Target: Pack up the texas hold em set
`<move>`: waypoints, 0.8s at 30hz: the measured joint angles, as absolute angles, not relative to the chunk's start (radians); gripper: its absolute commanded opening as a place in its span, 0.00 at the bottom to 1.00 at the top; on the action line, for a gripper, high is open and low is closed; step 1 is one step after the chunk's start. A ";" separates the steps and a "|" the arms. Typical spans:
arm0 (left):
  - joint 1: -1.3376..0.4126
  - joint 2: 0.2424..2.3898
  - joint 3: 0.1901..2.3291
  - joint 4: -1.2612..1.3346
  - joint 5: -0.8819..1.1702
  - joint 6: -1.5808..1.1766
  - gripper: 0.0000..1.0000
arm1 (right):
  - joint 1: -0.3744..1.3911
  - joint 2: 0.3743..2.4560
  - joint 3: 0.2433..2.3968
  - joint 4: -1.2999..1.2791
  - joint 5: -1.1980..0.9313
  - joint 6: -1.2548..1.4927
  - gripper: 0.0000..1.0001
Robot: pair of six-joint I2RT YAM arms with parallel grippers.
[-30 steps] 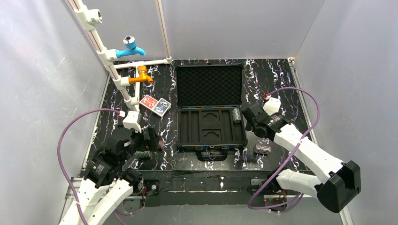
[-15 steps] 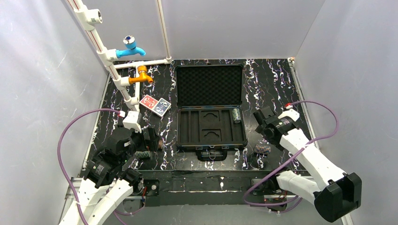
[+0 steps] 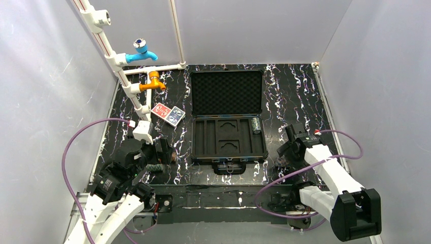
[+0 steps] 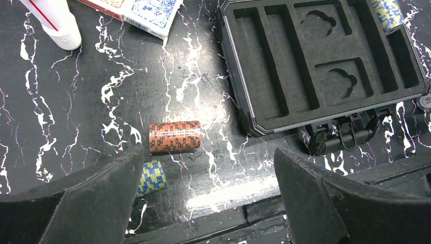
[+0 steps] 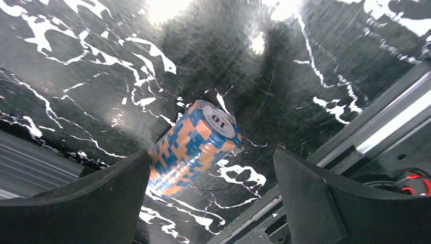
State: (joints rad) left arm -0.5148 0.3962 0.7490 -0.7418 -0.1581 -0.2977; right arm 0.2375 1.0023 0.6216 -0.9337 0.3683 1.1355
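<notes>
The black briefcase point(image 3: 227, 94) lies open mid-table, its foam lid laid back toward the far wall. One chip roll point(image 3: 256, 125) lies in the right-hand slot of its slotted tray point(image 3: 203, 137). The red deck point(image 3: 161, 110) and blue deck point(image 3: 176, 116) sit touching, left of the lid. The left gripper point(image 4: 207, 162) is spread wide and empty over the table left of the tray. An orange-and-black chip roll point(image 4: 175, 137) lies just ahead of it, nearer the finger away from the case, and a blue-and-yellow roll point(image 4: 151, 177) peeks from behind that finger. The right gripper point(image 5: 212, 157), also wide and empty, hangs right of the case's front corner. A blue-and-orange chip roll point(image 5: 193, 147) lies between its fingers, nearer one than the other.
</notes>
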 measured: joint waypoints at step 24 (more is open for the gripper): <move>-0.515 0.384 0.749 -0.742 -0.157 -0.298 0.99 | 0.157 1.082 0.567 -0.787 0.283 1.111 0.13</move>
State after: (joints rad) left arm -0.5148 0.3843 0.7490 -0.7418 -0.1574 -0.2977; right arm 0.1574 1.0824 0.5667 -0.7872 0.2832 1.1114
